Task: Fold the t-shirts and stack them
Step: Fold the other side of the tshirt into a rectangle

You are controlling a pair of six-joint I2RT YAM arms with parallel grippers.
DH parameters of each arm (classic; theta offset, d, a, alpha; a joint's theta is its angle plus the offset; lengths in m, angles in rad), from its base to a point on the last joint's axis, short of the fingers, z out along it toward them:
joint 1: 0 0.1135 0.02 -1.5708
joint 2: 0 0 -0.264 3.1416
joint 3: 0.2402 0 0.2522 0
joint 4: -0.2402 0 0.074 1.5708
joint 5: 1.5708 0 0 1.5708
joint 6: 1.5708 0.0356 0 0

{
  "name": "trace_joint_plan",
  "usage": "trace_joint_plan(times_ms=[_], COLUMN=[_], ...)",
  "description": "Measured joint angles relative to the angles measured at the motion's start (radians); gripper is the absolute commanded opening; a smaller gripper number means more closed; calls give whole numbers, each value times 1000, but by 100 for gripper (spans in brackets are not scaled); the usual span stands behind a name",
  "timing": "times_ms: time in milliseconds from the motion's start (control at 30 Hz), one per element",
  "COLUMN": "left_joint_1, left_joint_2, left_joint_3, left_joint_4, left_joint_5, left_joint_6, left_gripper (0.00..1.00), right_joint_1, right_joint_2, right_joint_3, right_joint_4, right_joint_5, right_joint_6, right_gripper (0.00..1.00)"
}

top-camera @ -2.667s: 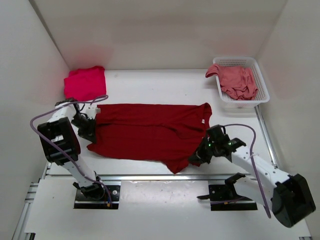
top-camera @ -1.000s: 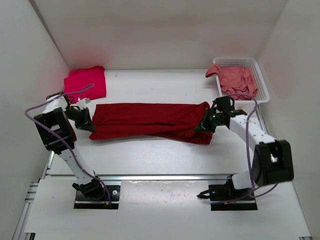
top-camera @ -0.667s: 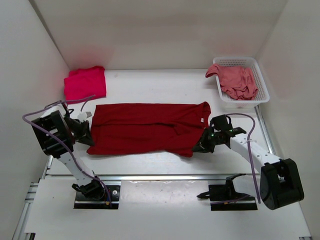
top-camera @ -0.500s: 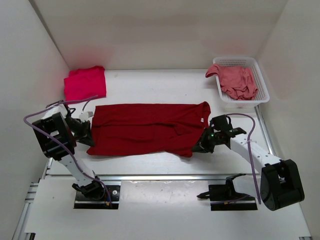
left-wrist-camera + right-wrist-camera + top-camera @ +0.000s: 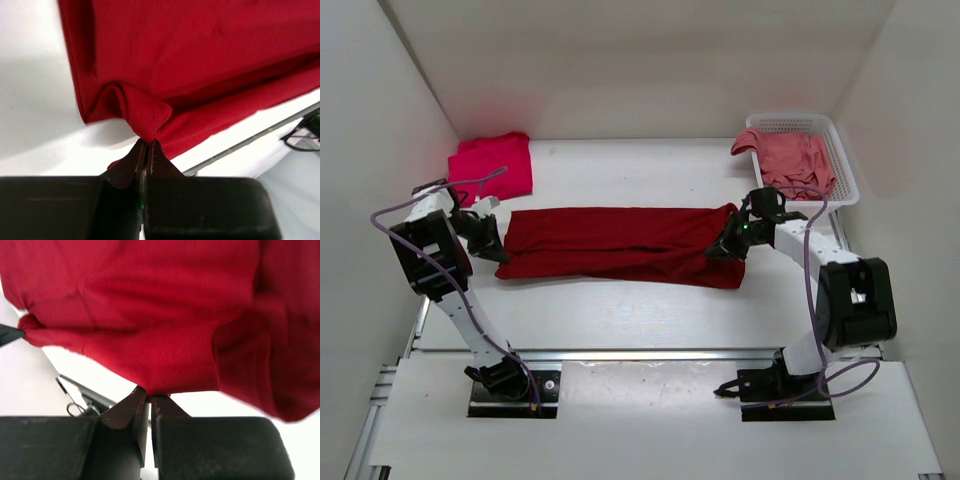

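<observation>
A dark crimson t-shirt [image 5: 620, 243] lies across the table's middle as a long folded band. My left gripper [image 5: 492, 240] is shut on its left edge; the wrist view shows a pinch of cloth [image 5: 148, 120] between the fingertips. My right gripper [image 5: 728, 244] is shut on the right end, with the fabric [image 5: 165, 360] bunched just above the closed tips. A bright pinkish-red t-shirt [image 5: 490, 165] sits folded at the back left. A faded salmon pink t-shirt [image 5: 794, 158] lies crumpled in the basket.
A white plastic mesh basket [image 5: 840, 190] stands at the back right against the wall. White walls close in the table on three sides. A metal rail [image 5: 640, 352] runs along the near edge by the arm bases.
Both grippers have carried the near edge of the dark crimson t-shirt toward the back, so the spread shirt is now folded into a narrower band. Both grips stayed shut.
</observation>
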Motion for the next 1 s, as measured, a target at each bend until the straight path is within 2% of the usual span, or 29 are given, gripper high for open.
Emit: trace_joint_plan(times_ms=[167,200,267,333,367,400,467,567,700,733,800,933,1000], left_joint_1=[-8,-11,-17,-26,-31,-33,-37,-34,-10,-10,-23,-140,-154], left_joint_2=[72,86,111,132,141,150,159,149,64,18,-127,-523,-631], left_joint_3=[63,78,111,152,175,201,255,321,305,268,103,-408,-567], left_joint_4=[5,6,8,8,9,11,19,64,137,160,231,411,454], left_joint_5=[15,16,19,21,21,21,21,14,-14,-42,-124,-341,-396], left_joint_6=[-43,-50,-62,-72,-73,-75,-79,-77,1,53,176,467,582], left_gripper=[6,9,19,39,46,49,63,75,71,69,66,68,69], right_joint_1=[-29,-31,-32,-33,-36,-40,-53,-71,-76,-73,-56,-5,18], right_joint_2=[137,164,204,233,245,254,271,294,295,289,266,174,119], right_joint_3=[116,139,171,197,208,221,253,321,393,396,385,266,182], right_joint_4=[6,6,9,11,11,11,11,5,7,11,12,56,87], right_joint_5=[-2,-3,-3,3,8,12,26,43,60,61,66,67,58], right_joint_6=[-34,-41,-49,-53,-54,-53,-52,-58,-70,-71,-72,-55,-32], right_gripper=[0,6,14,19,22,23,31,33,34,34,34,35,35])
